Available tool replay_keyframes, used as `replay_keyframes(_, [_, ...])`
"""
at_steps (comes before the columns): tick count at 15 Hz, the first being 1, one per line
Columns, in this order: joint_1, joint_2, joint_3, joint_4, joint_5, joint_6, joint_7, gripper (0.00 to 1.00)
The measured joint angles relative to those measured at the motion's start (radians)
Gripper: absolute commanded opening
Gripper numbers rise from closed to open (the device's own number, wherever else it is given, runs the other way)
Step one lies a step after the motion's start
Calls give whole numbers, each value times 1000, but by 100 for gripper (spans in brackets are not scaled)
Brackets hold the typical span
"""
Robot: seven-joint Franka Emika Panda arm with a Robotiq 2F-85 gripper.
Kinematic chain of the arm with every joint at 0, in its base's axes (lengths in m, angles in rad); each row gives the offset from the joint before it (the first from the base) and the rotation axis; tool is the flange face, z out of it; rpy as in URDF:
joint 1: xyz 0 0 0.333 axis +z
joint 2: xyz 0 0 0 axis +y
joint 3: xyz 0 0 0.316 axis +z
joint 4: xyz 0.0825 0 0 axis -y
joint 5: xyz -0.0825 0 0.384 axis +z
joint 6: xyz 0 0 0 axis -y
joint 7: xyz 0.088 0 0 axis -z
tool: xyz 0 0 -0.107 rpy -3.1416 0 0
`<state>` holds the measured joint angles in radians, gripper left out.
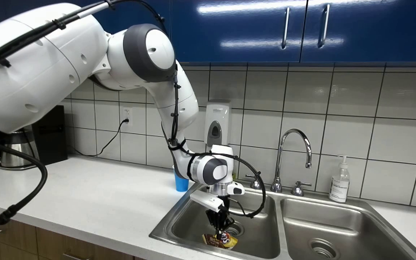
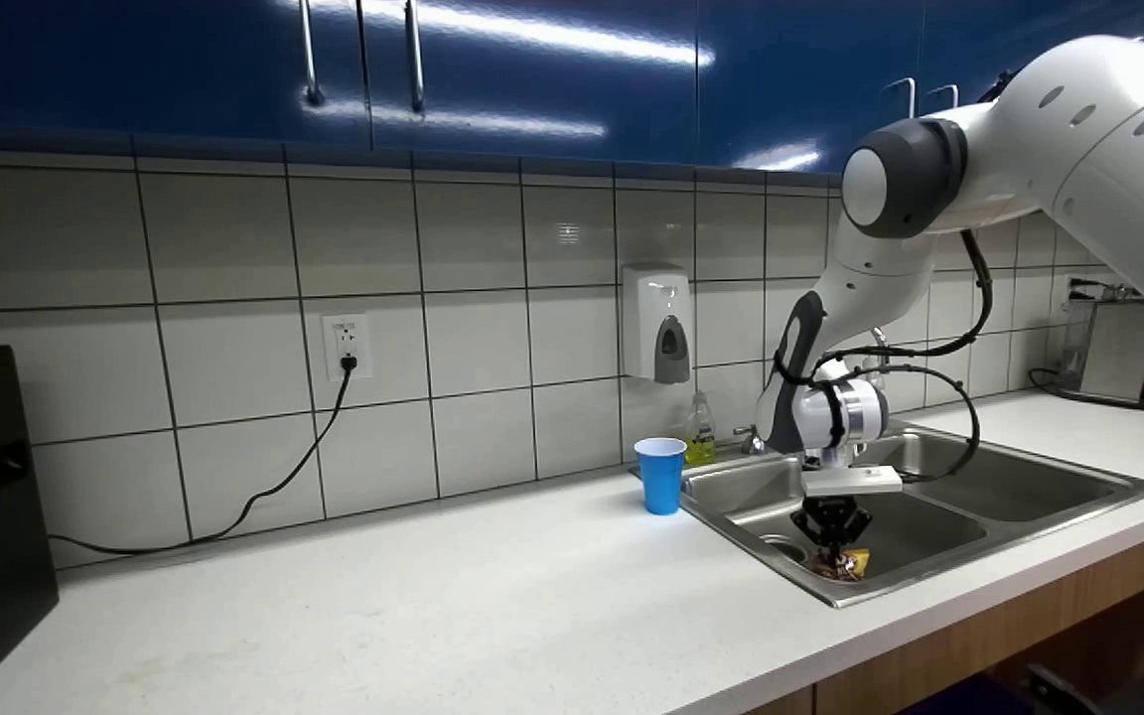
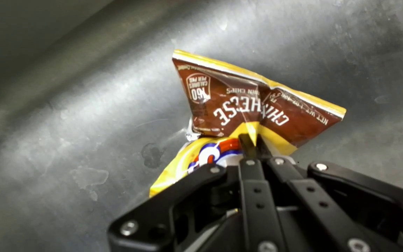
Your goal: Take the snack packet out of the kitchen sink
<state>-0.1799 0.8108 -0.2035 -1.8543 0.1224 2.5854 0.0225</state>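
Note:
The snack packet (image 3: 229, 101) is yellow, brown and red. It is low inside a basin of the stainless steel sink (image 1: 279, 216), near a drain. It shows in both exterior views (image 1: 231, 241) (image 2: 858, 563). My gripper (image 3: 255, 143) points down into that basin, with its fingers close together on a pinched fold across the packet's middle. The packet is creased and bunched around the fingertips. Part of it is hidden under the fingers. I cannot tell whether it touches the basin floor. The sink's rim also shows in an exterior view (image 2: 766, 553).
A blue cup (image 1: 181, 184) stands on the counter (image 2: 413, 616) beside the sink's rim. A curved chrome faucet (image 1: 282, 155) with handles rises behind the basins. A pump bottle (image 1: 339, 186) stands behind the second basin. A wall dispenser (image 2: 656, 323) hangs above. Blue cabinets (image 1: 237, 29) are overhead.

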Motion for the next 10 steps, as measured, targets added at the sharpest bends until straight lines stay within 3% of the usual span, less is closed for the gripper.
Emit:
replay_keyframes(5, [6,-55,0,-9,-1,0,0,0])
replay_keyframes(10, [20,-217,-2,-99,-23,-11,0,0])
